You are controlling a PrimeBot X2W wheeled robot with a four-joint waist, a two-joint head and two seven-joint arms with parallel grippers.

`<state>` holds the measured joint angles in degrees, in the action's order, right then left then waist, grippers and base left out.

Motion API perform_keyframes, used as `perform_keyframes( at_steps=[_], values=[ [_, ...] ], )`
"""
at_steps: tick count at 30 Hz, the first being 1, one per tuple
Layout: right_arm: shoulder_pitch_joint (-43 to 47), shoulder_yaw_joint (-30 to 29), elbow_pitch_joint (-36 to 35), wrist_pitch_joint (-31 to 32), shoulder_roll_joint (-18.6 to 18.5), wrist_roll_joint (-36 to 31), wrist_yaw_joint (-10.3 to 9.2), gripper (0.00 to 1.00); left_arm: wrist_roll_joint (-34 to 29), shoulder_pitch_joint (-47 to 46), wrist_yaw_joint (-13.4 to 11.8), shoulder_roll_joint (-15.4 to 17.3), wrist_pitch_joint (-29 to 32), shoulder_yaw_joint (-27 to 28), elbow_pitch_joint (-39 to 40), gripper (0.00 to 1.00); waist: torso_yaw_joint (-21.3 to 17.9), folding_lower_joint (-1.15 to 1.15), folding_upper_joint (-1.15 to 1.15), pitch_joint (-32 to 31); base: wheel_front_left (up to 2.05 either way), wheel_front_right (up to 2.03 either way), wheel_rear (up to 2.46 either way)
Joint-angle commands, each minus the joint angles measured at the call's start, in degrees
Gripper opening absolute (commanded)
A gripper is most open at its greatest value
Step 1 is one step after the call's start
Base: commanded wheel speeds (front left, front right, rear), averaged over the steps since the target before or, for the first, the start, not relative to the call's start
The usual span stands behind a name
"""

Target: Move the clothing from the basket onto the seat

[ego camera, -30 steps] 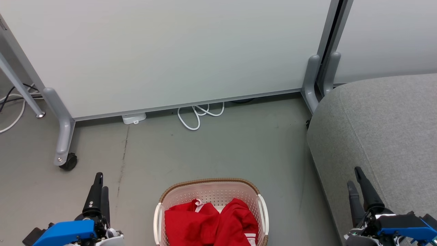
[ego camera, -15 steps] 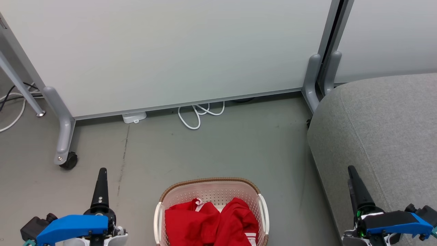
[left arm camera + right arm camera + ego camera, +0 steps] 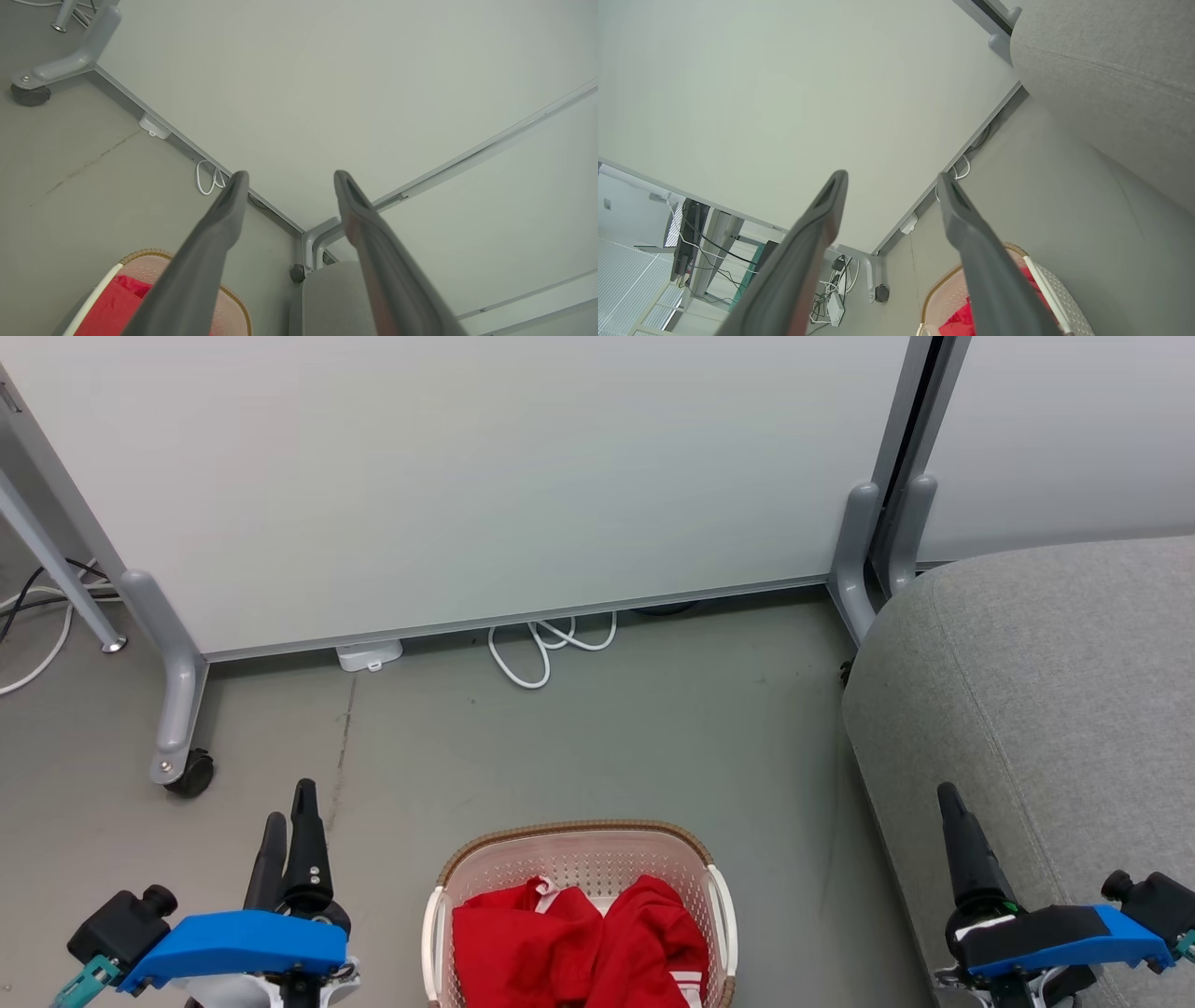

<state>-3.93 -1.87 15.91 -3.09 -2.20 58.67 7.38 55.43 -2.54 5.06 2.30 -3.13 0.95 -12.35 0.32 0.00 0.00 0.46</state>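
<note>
A: Item: clothing (image 3: 579, 947). Where is it kept?
B: Heaped in the basket (image 3: 569, 833), 6 o'clock. Seat (image 3: 1046, 691) logged at 3 o'clock. Left gripper (image 3: 289, 179), 8 o'clock, and right gripper (image 3: 892, 179), 4 o'clock: fingers parted, nothing held.
A: Hazard?
B: The light basket may be tipped if fabric is snagged on it.

Head view: high up, facing forward and down. The basket (image 3: 569, 828) is cut by the bottom edge, with the partition panel (image 3: 467, 476) well beyond it and the seat (image 3: 1046, 691) to its right.
Left wrist view: lower, from the basket's left, rolled, facing across it toward the seat.
Right wrist view: lower, from the basket's right, rolled, facing across it toward the panel.
All three share the basket, panel and white cable (image 3: 546, 649).
</note>
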Motion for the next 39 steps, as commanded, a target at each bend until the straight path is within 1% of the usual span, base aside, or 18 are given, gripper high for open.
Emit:
perform_keyframes(
  at_steps=[1, 5, 12, 22, 39],
  values=[
    [-1.55, 0.05, -0.90, -0.40, -0.44, -1.85, 0.07, 1.00, -1.69, -1.00, -0.02, 0.50, -0.39, -0.29, 1.01, 1.00, 0.02, 0.00, 0.00, -0.01, 0.00, 0.00, 0.00],
    [-1.58, 0.02, -0.90, -1.23, -0.47, -6.48, 0.08, 1.00, -5.98, -0.98, 0.38, 0.67, -1.21, -1.04, 0.78, 1.00, 0.10, 0.00, 0.00, 0.00, 0.00, 0.00, 0.00],
    [-1.58, 0.46, -1.06, -2.50, -0.53, -11.91, 0.09, 1.00, -12.28, -1.04, 0.53, 0.79, -2.47, -1.91, 1.01, 1.00, 0.18, 0.00, 0.00, 0.04, 0.00, 0.00, 0.00],
    [-1.52, 0.33, -0.52, -4.05, -0.59, -18.69, 0.10, 1.00, -19.40, -0.78, 0.96, 0.82, -4.21, -3.01, 1.18, 1.00, 0.31, 0.00, 0.00, 0.00, 0.00, 0.00, 0.00],
    [-1.29, 0.72, -0.66, -5.01, -0.68, -30.28, 0.12, 1.00, -29.61, -0.32, 1.04, 0.77, -6.80, -3.90, 0.94, 1.00, 0.48, 0.00, 0.00, -0.23, 0.00, 0.00, 0.00]
  ],
)
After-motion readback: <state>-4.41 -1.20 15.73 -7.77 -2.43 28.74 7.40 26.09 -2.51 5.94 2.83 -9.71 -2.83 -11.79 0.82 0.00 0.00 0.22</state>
